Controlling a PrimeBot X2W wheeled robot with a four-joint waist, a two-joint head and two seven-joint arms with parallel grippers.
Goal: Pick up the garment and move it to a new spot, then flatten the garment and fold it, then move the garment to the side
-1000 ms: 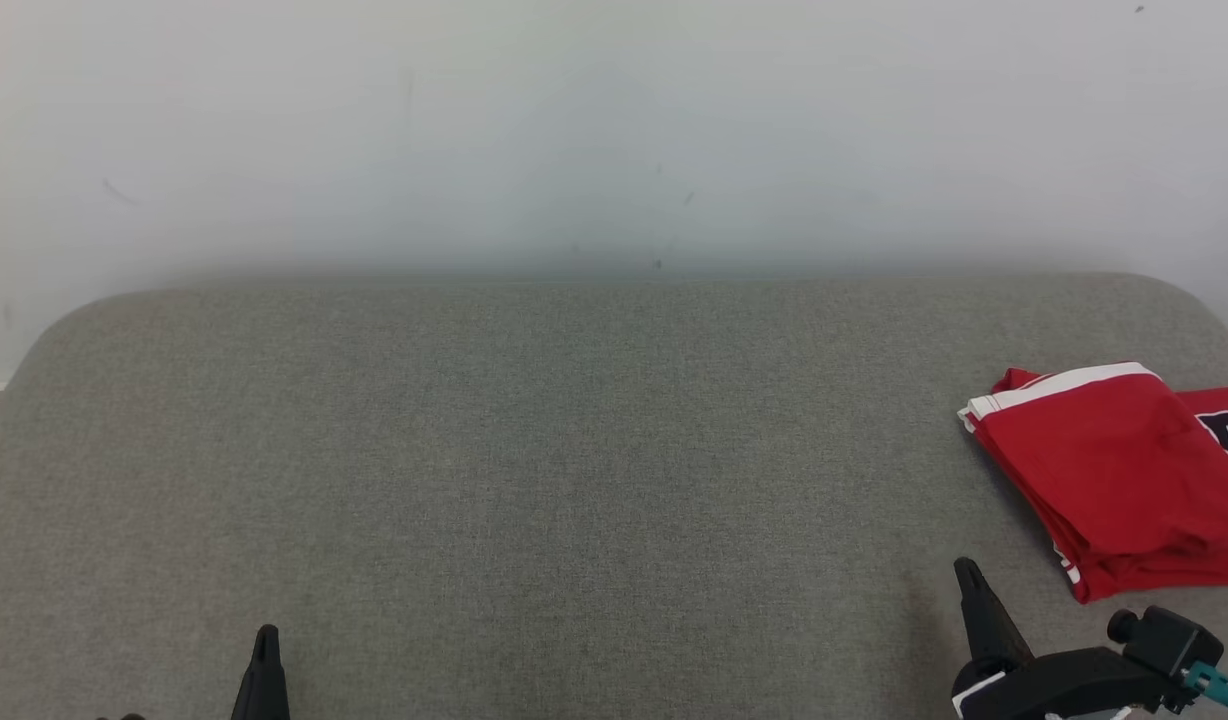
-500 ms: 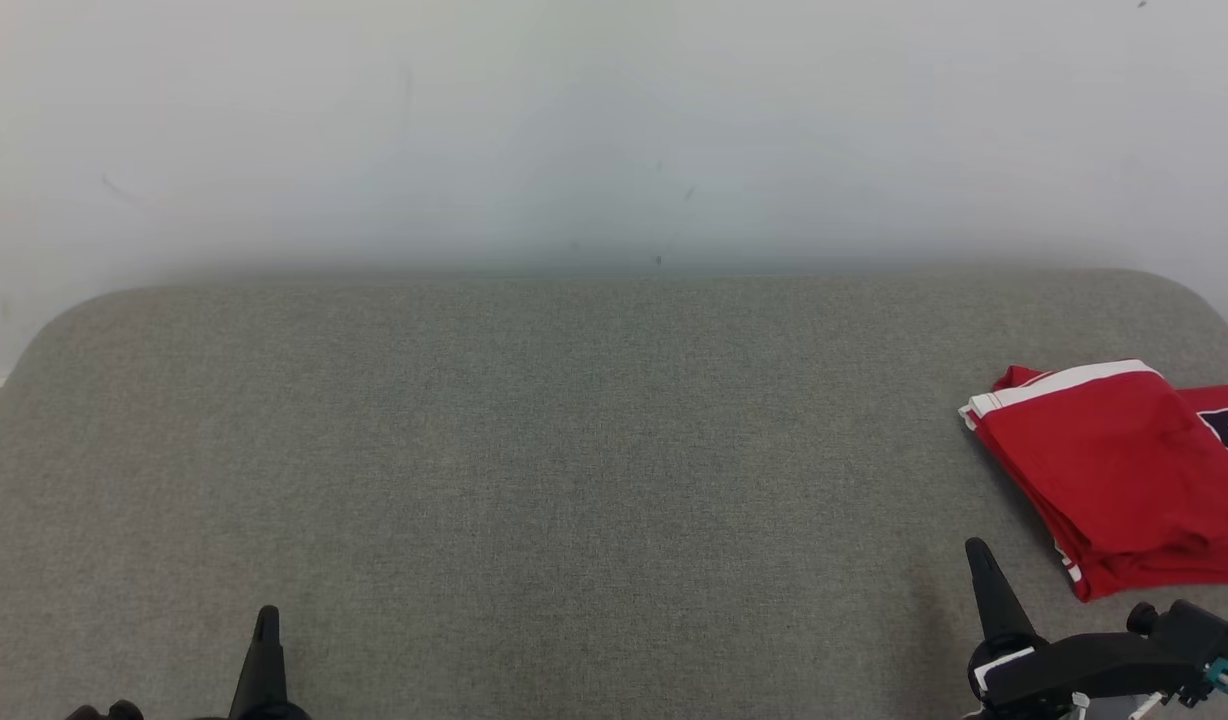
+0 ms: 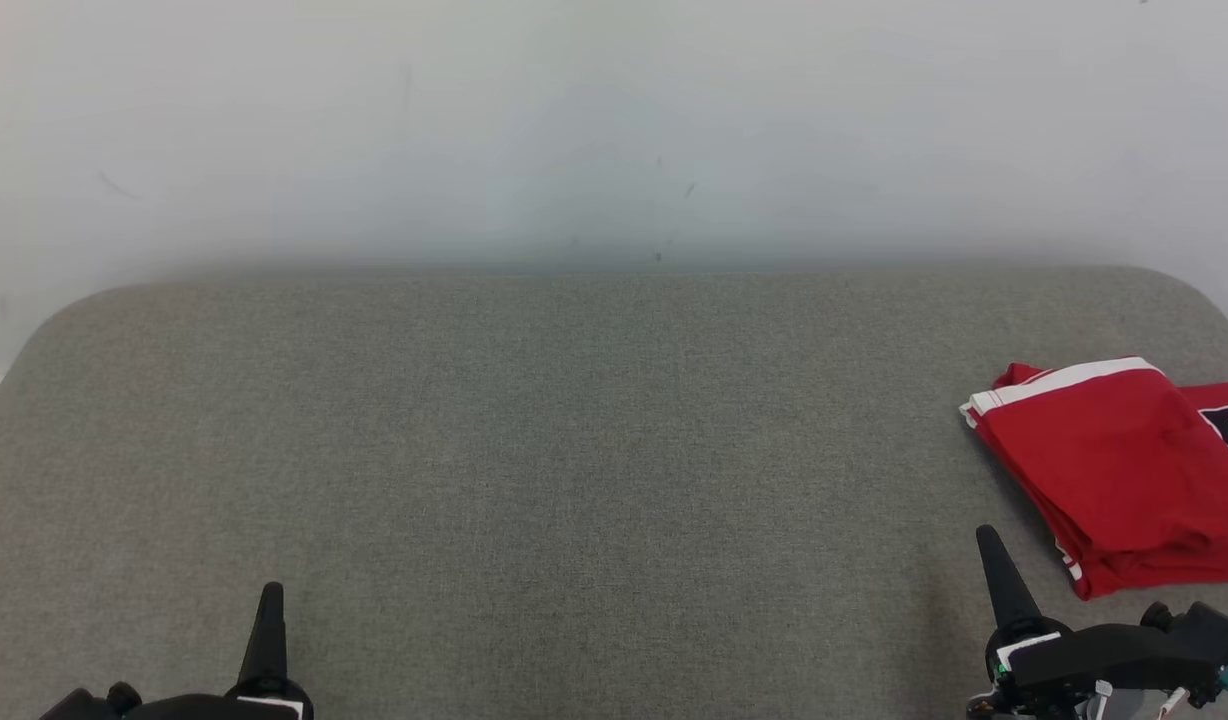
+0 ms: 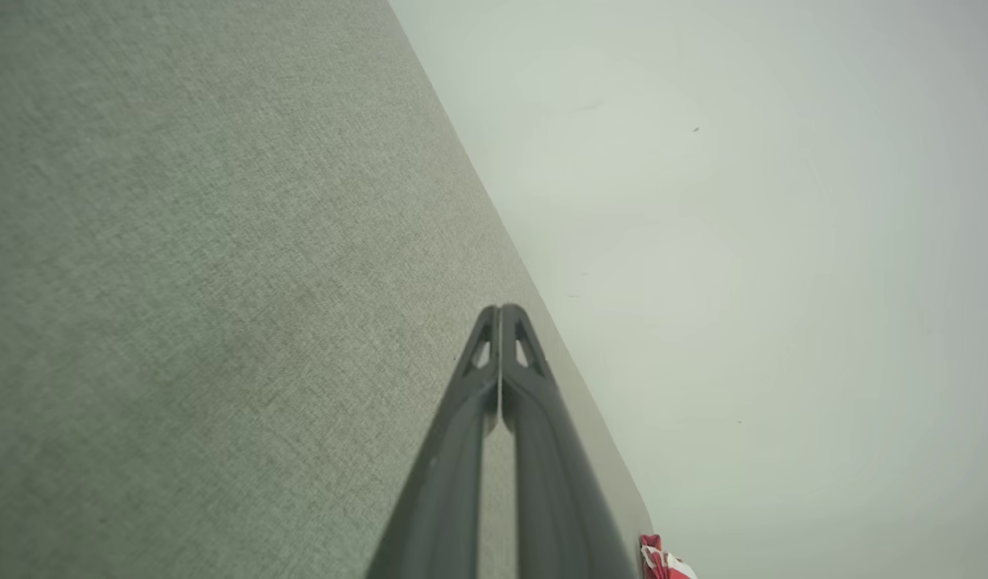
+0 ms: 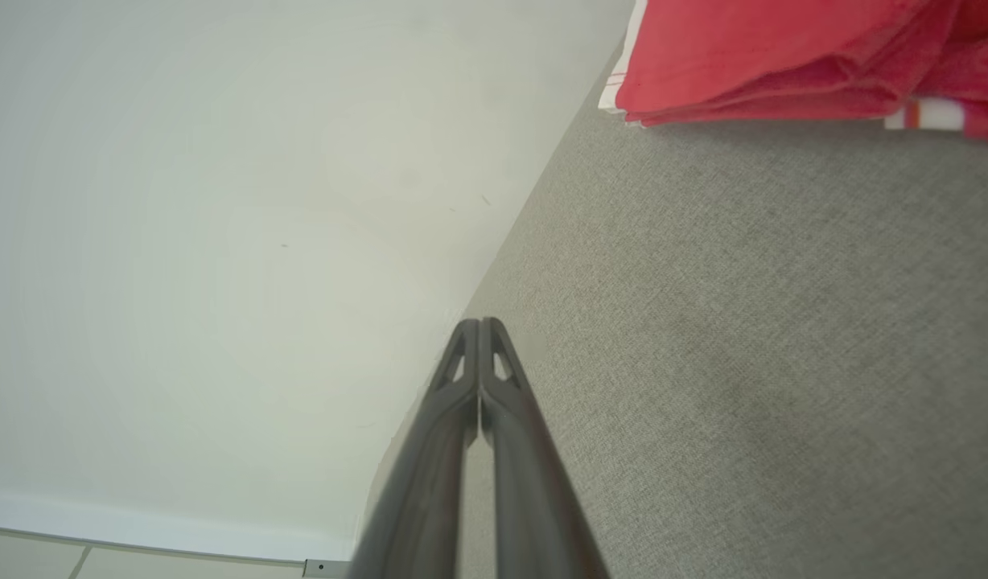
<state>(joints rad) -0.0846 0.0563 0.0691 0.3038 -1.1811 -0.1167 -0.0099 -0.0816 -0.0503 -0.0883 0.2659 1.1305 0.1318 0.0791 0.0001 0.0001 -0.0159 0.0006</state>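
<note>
Head view: I have the garment (image 3: 1124, 470) folded, red with a white band and a dark print, lying at the right edge of the grey pad (image 3: 574, 450). Left gripper (image 3: 271, 595) sits low left; right gripper (image 3: 989, 540) low right, near the garment but apart from it. The left wrist view adds detail: fingertips pressed together, nothing between them, and a red corner of the garment at the bottom edge. The right wrist view gives the same closed, empty tips, the garment's stacked layers edge-on, and the skirting (image 5: 140, 523) under the wall (image 5: 220, 201).
</note>
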